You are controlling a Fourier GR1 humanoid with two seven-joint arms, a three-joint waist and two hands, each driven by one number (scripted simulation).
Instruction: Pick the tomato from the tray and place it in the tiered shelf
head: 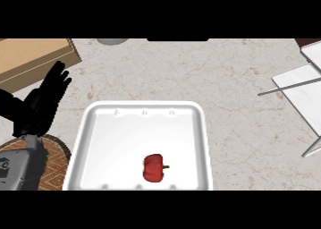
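Across the whole view spreads a pale marbled bench (189, 76), and at its lower middle lies a white tray (144, 106) with a raised rim, the biggest thing on it. At the right edge stands the tiered shelf (301, 85), with white panels on a thin grey frame and only partly in view, well apart from the tray. At the upper left sits a tan wooden block (31, 58), and under the grey left forearm (17, 167) a round patterned mat (54, 165) shows at the lower left corner. The left hand (40, 105) rests just beside the tray's left wall, its fingers straight and released, pointing up and holding nothing. The right hand does not show at all. The tomato (153, 167), red with a small stem, lies inside the tray toward its near end, a little right of the middle, untouched. By my reading the task has not yet got past its opening: the pick is not begun. Since the shelf is on the right, the next move probably calls for the right hand to come in over the tray's near end, drop onto the tomato and curl round it before lifting it clear of the rim.
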